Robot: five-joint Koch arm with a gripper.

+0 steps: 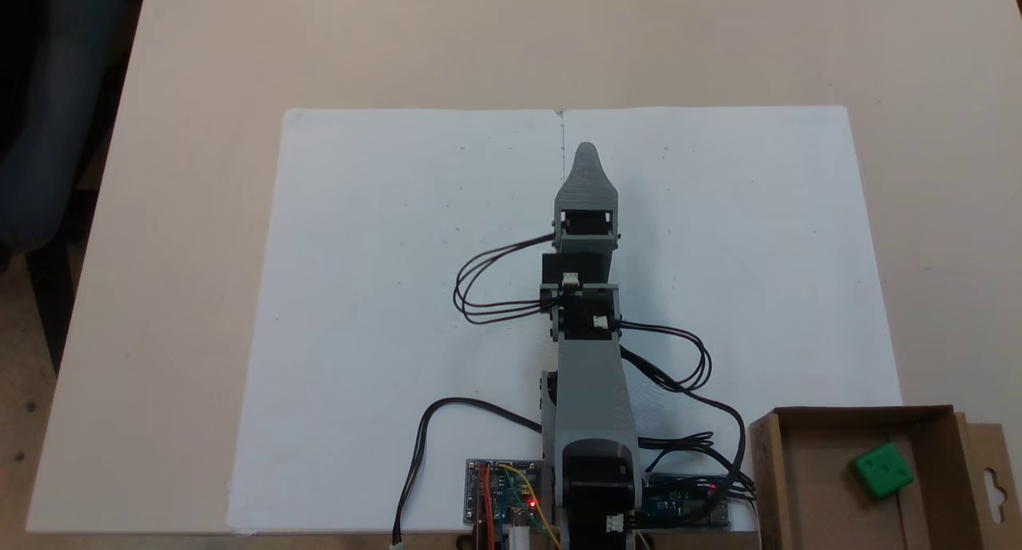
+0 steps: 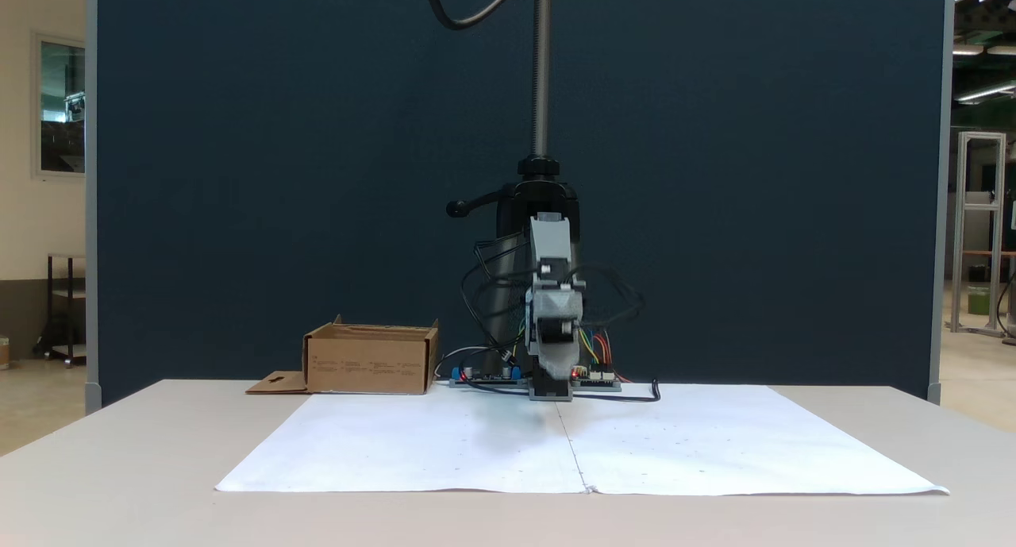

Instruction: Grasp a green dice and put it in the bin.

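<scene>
Dice (image 1: 881, 470) lies inside the bin (image 1: 934, 486), on its floor, near the wall away from the arm base, tilted on one edge. Bin stands at the table (image 1: 192, 215) edge, beside the circuit boards (image 1: 503, 494), flap (image 2: 274, 384) folded out flat. Arm (image 1: 587, 350) reaches out over the white paper (image 1: 383, 294). Gripper (image 1: 587, 152) holds nothing; its jaws overlap in both fixed views, so spread cannot be told

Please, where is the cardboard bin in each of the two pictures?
In a fixed view from above: the bin sits at the bottom right corner, with the green dice inside.
In a fixed view from the front: the bin stands left of centre.
Shared landmark: the white paper sheet beside it.
</scene>
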